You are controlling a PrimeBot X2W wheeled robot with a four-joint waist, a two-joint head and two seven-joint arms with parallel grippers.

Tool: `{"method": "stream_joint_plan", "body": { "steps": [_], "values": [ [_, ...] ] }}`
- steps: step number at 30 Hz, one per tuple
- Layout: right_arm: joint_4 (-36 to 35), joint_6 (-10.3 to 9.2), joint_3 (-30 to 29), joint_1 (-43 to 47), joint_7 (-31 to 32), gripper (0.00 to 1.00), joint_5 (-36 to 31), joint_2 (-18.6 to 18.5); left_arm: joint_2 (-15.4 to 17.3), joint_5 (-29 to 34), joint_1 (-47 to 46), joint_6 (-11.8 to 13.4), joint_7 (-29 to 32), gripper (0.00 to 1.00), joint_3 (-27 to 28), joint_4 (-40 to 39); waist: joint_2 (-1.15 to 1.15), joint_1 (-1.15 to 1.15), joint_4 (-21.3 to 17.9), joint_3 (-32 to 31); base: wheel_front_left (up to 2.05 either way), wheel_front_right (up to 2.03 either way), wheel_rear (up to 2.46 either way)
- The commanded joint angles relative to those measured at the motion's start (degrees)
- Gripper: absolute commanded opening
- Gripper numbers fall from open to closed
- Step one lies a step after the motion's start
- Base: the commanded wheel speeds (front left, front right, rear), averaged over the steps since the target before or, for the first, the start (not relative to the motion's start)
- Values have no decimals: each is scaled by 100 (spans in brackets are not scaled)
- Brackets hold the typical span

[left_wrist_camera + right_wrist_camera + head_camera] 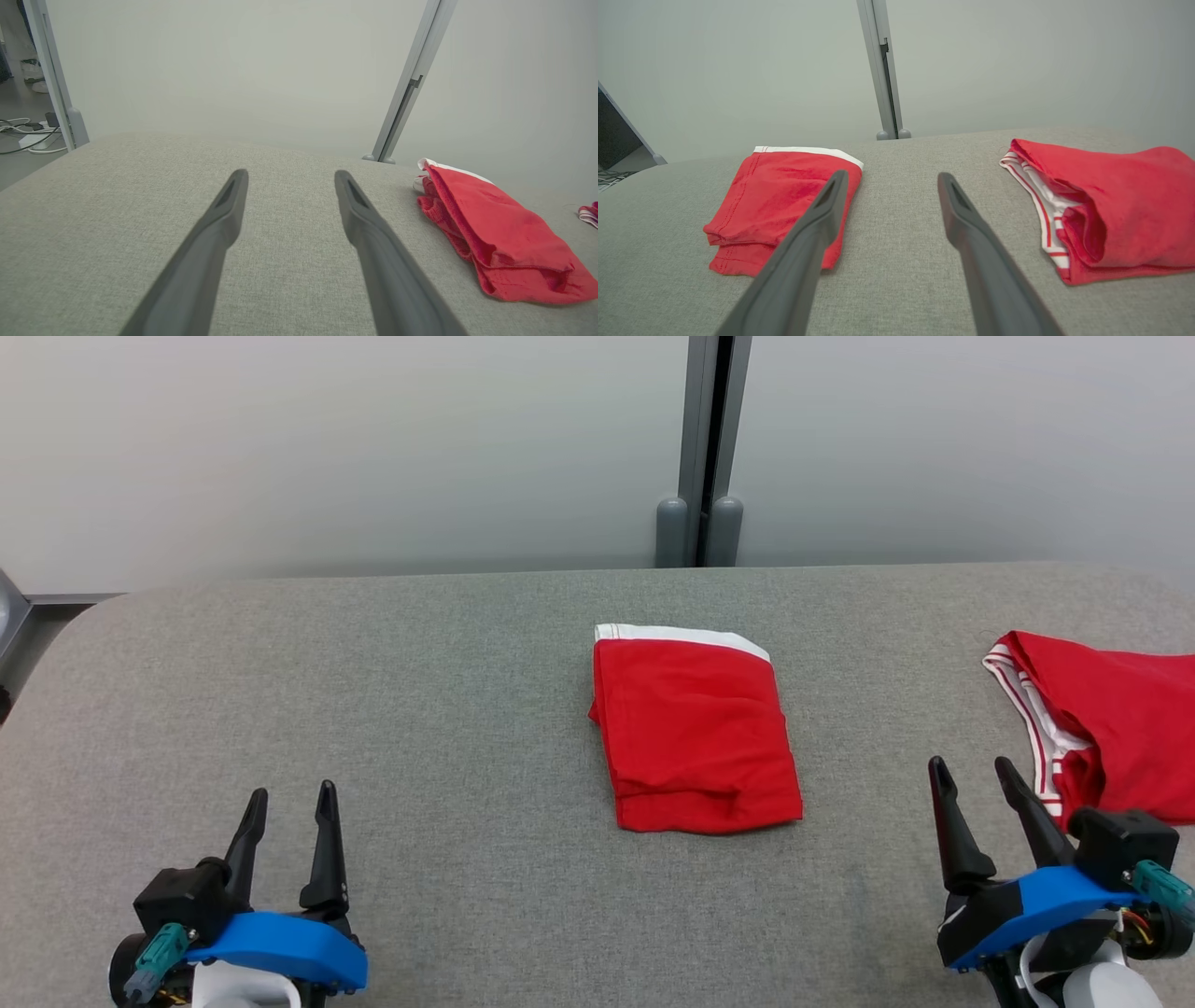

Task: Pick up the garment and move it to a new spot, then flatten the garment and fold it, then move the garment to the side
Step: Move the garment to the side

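Note:
A red garment with a white waistband (695, 737) lies folded into a neat rectangle at the middle of the grey table (420, 709); it also appears at the right of the left wrist view (504, 238) and at the left of the right wrist view (777, 205). My left gripper (289, 798) rests open at the lower left, well clear of the cloth, its fingers (215, 233) spread over bare fabric. My right gripper (971, 770) stands open at the lower right, between the two garments, with nothing in it.
A second red garment with a red-and-white striped band (1102, 728) lies folded at the table's right edge, close beside my right gripper, and is large in the right wrist view (1106, 205). A grey partition post (700, 457) stands behind the table. Cables lie on the floor (28, 135).

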Motion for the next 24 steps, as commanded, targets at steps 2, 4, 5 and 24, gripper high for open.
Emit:
{"method": "stream_joint_plan", "body": {
  "steps": [2,4,5,24],
  "values": [
    [20,1,-1,-50,19,100,25,-40,-19,45,-66,-9,-25,100,23,-24,0,0,2,20,0,0,0],
    [14,1,2,-56,30,100,22,-38,-28,50,-83,-10,-25,100,18,-27,0,0,4,29,0,0,0],
    [0,1,2,-65,30,100,18,-35,-36,51,-98,-12,-25,100,11,-30,0,0,9,37,0,0,0],
    [1256,1,327,-2543,2284,100,90,102,-119,205,-723,-34,-25,100,-199,-302,0,0,359,870,0,0,0]
  ]
}}
